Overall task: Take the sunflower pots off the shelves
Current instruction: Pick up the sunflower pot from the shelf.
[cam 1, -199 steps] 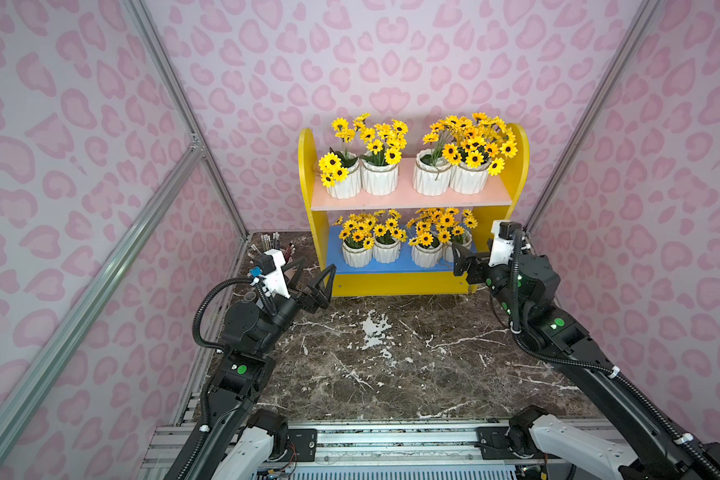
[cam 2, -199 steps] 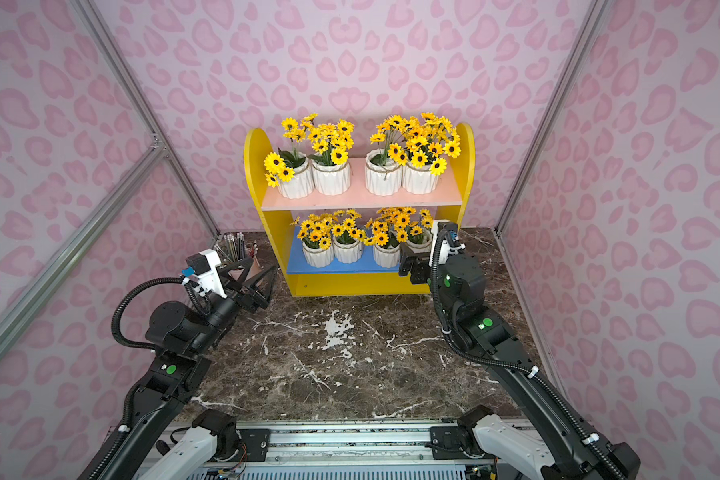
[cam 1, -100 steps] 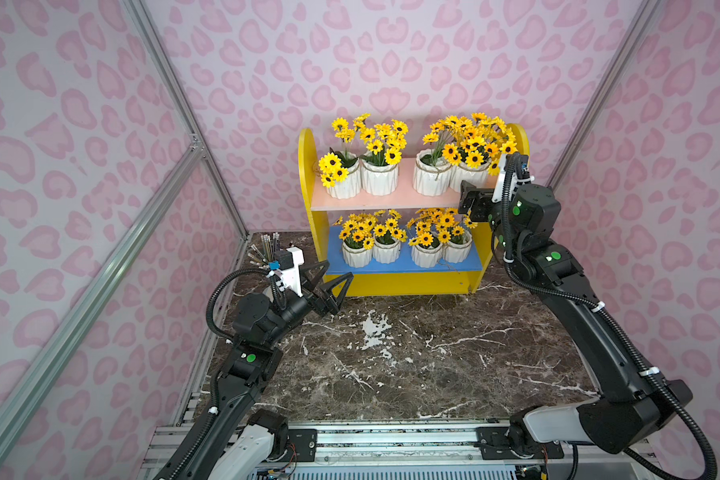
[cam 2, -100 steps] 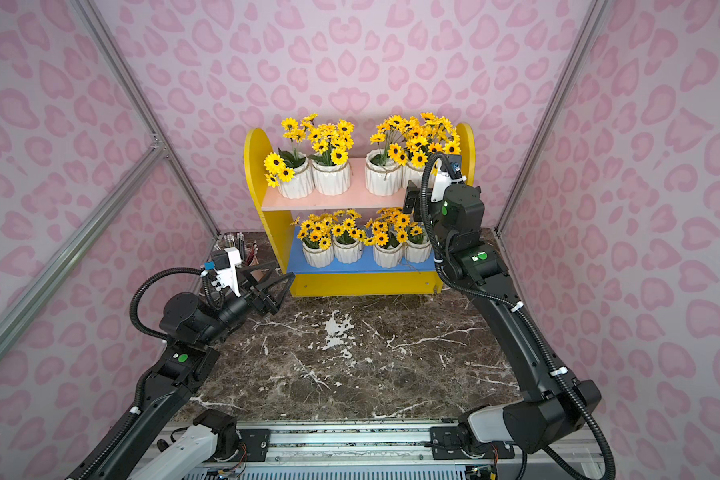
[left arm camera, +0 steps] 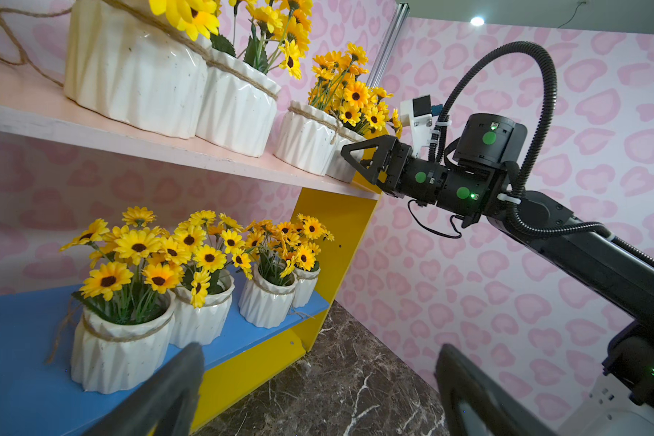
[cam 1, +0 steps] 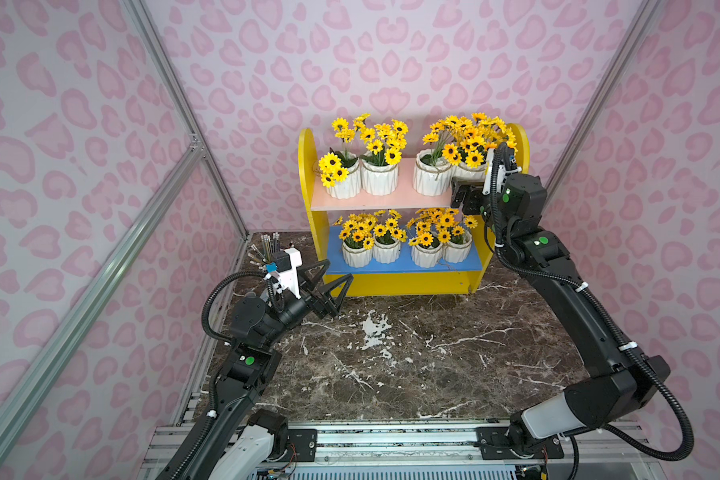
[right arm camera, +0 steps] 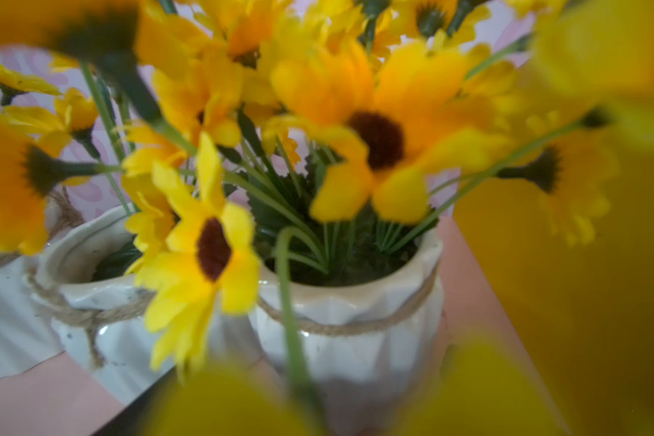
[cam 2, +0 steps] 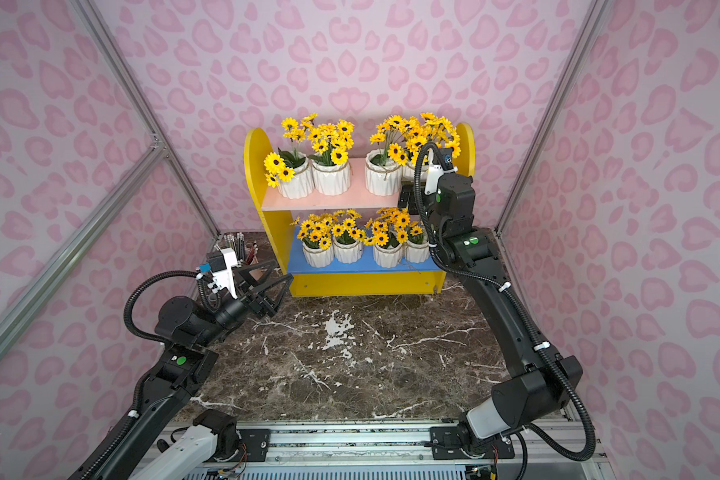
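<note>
Left wrist: right arm (left arm camera: 582, 256) outstretched, fingers (left arm camera: 359, 158) apart at pot (left arm camera: 337, 171)

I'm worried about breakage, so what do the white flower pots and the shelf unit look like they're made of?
The sunflower pots: likely glazed ceramic, given glossy highlights on white ribbed walls. The shelves: probably painted wood or fibreboard, matt, with a pale unpainted-looking front edge on the upper board.

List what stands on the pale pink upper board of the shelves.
Four sunflower pots, in two pairs. The right hand hides most of the end pot in both top views.
</note>
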{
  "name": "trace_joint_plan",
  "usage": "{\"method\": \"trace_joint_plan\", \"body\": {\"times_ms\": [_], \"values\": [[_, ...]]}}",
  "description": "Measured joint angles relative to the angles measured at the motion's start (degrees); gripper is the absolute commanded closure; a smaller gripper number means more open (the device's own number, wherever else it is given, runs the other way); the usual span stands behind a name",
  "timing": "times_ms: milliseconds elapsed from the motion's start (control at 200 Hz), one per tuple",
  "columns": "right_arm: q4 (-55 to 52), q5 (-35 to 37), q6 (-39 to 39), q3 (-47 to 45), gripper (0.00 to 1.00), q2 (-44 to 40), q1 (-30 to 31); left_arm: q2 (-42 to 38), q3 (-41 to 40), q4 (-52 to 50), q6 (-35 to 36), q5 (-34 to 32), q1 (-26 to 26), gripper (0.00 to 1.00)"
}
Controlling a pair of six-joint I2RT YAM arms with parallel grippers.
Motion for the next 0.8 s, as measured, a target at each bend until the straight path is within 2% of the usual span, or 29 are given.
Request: {"method": "trace_joint_plan", "body": {"times_ms": [465,800], "values": [[2.27,5.40,-2.86,2.86,0.02,3.17,0.02,0.90,0.11,0.02,0.00,0.94,-0.20,0.03],[2.05,5.97,-4.50,3.19,0.02,3.21,-1.62,0.94,0.22,0.00,0.07,0.70,-0.20,0.03]]}}
